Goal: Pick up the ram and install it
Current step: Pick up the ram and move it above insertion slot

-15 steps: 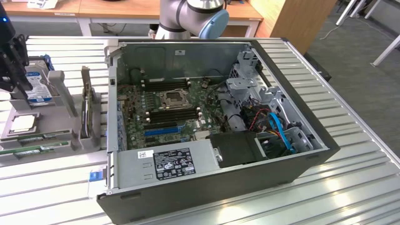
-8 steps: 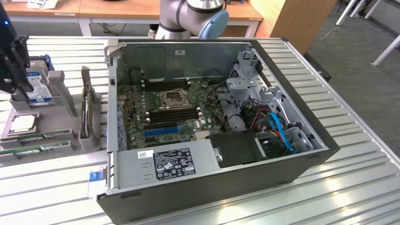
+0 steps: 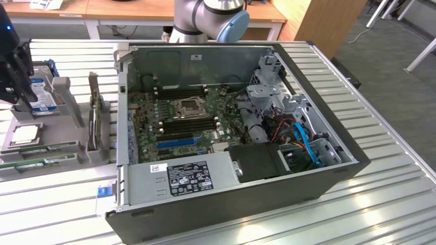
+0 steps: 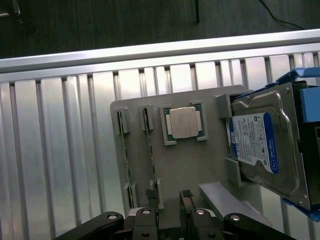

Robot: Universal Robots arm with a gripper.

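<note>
At the upper left of the exterior view, the gripper (image 3: 19, 87) is hovering over the grey tray (image 3: 65, 133), its jaws standing apart with nothing between them. I judge the pick-up step to be in hand, with no grasp made yet. The ram (image 3: 48, 149) is lying lower in that left part of the frame, on edge just beside the processor (image 3: 26, 133) and apart from the gripper. In the wrist view, one fingertip (image 4: 150, 200) is hanging near the ram's (image 4: 150, 150) end. The grasp is calling for the jaws to be centred across the stick. Further right, the computer case (image 3: 327, 168) is lying open, exposing the memory slots (image 3: 187, 125).
</note>
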